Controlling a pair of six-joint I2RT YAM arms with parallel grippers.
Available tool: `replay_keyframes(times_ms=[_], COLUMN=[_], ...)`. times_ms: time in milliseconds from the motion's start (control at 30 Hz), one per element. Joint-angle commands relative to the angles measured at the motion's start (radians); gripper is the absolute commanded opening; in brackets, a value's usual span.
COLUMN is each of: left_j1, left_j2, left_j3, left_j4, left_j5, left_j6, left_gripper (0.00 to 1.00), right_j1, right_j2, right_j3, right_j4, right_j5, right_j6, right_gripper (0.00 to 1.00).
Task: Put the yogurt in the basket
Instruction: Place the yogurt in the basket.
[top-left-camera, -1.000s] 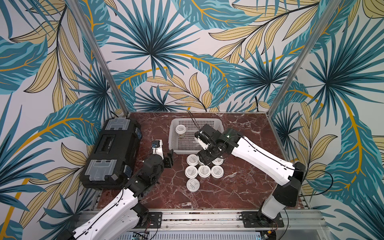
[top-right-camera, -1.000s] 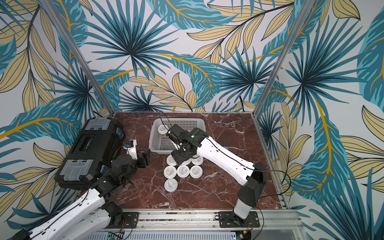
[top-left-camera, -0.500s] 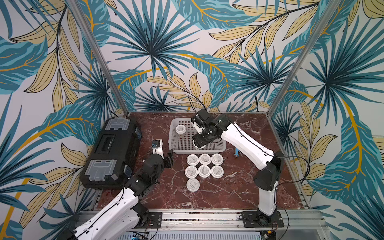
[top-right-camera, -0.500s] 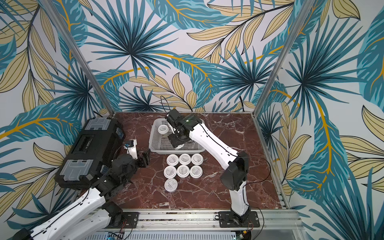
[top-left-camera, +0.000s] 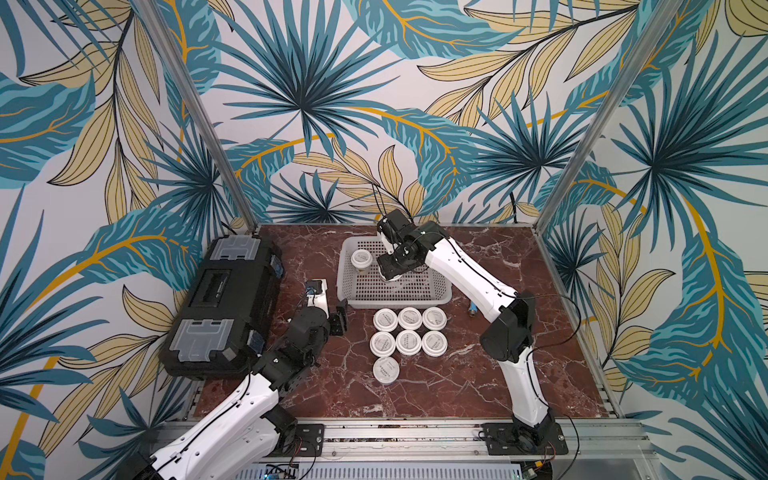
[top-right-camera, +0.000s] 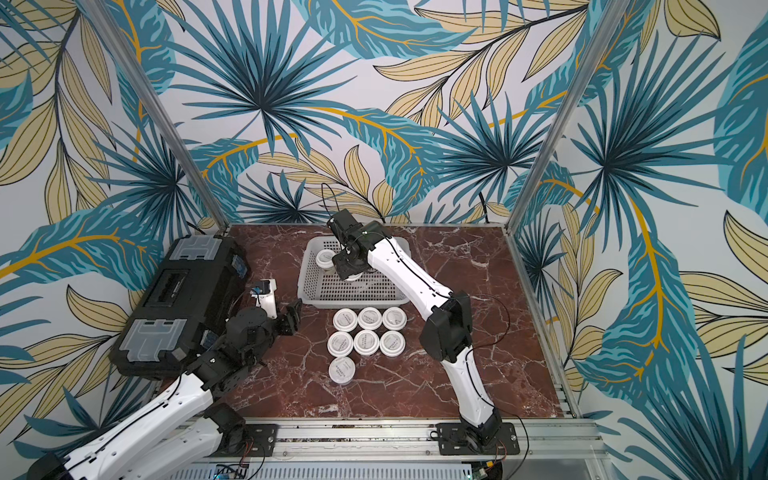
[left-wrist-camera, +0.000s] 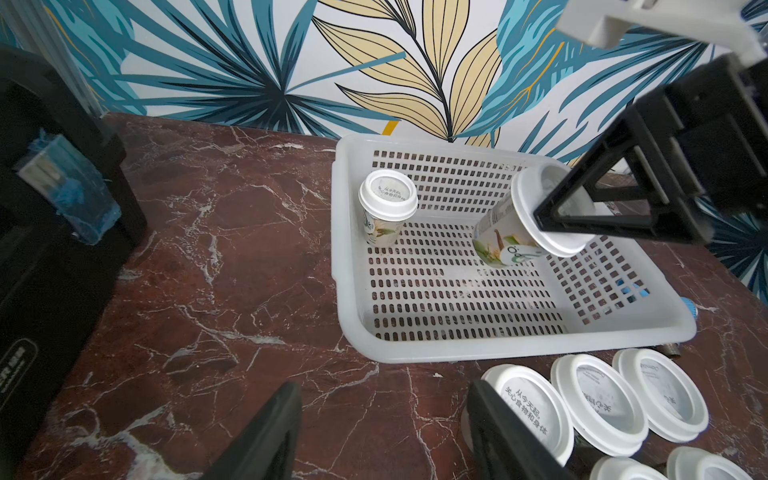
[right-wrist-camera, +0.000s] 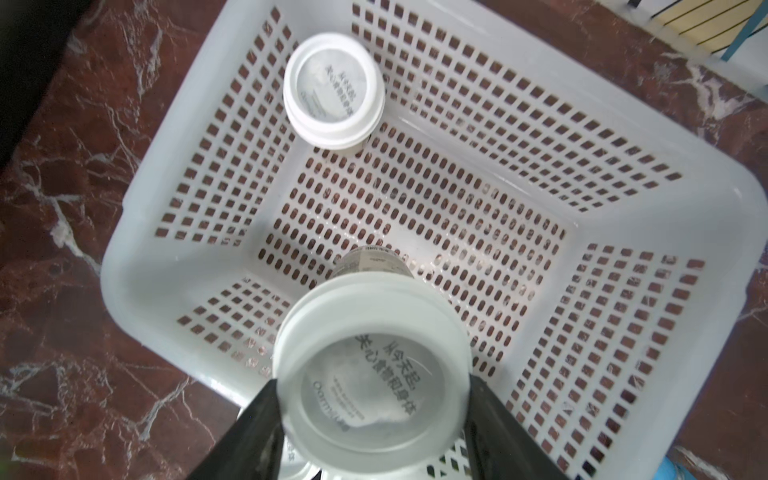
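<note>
- Right hand (right-wrist-camera: 372, 397) is clamped across the lid rim of the held yogurt (left-wrist-camera: 505, 239), one finger on each side. The rim grip leaves the body free below.
- The held yogurt hangs tilted, base down, over the middle of the basket (left-wrist-camera: 498, 351), inside its walls. Cannot tell if the base touches the floor.
- Standing yogurt (left-wrist-camera: 388, 195) is upright in a far corner of the basket, well apart from the held one. Tucking it there seems meant to leave room for the rest.
- Seven yogurts (top-left-camera: 408, 343) sit lids up on the surface (top-left-camera: 478, 382), just in front of the basket's near rim. They are packed side by side: two rows of three, then a single.
- Left hand (left-wrist-camera: 382, 436) has its fingers apart and holds nothing. It is held raised, to the left of the cluster's back rows, clear of the right arm. Likely placed for a later pick.
- Black toolbox (top-left-camera: 224, 307) is at the left edge and plays no part here.
- Judgement: the step in hand is the release. The tilt is the risk, since the pot may topple on letting go. Lowering and levelling it first looks wise.
</note>
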Motion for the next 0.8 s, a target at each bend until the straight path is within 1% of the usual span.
replay_keyframes(times_ms=[0,233,467,667,767], left_j1=[0.006,0.008,0.008,0.008,0.009], left_j2=[0.002,0.008,0.008,0.006,0.004], left_j3=[-0.015,-0.012,-0.012,-0.013,-0.015], left_j4=[0.028,0.032,0.034,0.034,0.036], left_j5=[0.008,0.018,0.023,0.026,0.027], left_j6=[0.01,0.017,0.021,0.022,0.022], left_gripper=[0.67,0.67,0.67,0.67,0.67], right_j1=[-0.014,-0.019,-0.031,-0.034,-0.039], right_j2=[0.036,0.084,0.128,0.127,0.143], right_j3=[0.024,0.015,0.014,-0.065,-0.066], right_j4=[0.049,0.166,0.218,0.332,0.339], right_j5=[0.02,0.025,0.022,0.019,0.013], right_j6=[0.018,0.037,0.052,0.065,0.071], right_gripper=[0.65,0.65,0.65,0.66,0.66])
